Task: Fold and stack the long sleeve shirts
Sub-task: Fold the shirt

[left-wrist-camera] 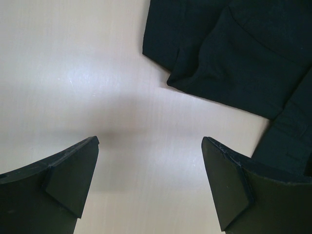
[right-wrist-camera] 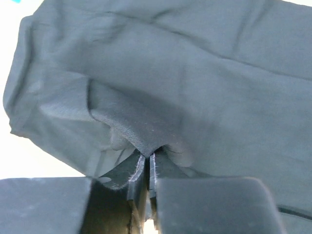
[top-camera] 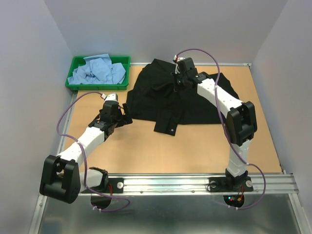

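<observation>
A black long sleeve shirt (top-camera: 156, 100) lies partly bunched on the tan table, at the middle back, with one cuff (top-camera: 168, 126) pointing toward the front. My right gripper (top-camera: 179, 81) sits over the shirt's upper part. In the right wrist view its jaws (right-wrist-camera: 147, 158) are pressed together on a raised fold of the dark cloth (right-wrist-camera: 195, 73). My left gripper (top-camera: 124, 118) hovers just left of the shirt's edge. It stands wide open (left-wrist-camera: 150, 146) over bare table, with the shirt's hem (left-wrist-camera: 234, 53) ahead to the right. Light blue shirts (top-camera: 97, 70) lie crumpled in the tray.
A green plastic tray (top-camera: 73, 73) stands at the back left corner. Grey walls enclose the table on three sides. A metal rail (top-camera: 195, 183) with both arm bases runs along the near edge. Bare table surface (top-camera: 161, 151) lies in front of the black shirt.
</observation>
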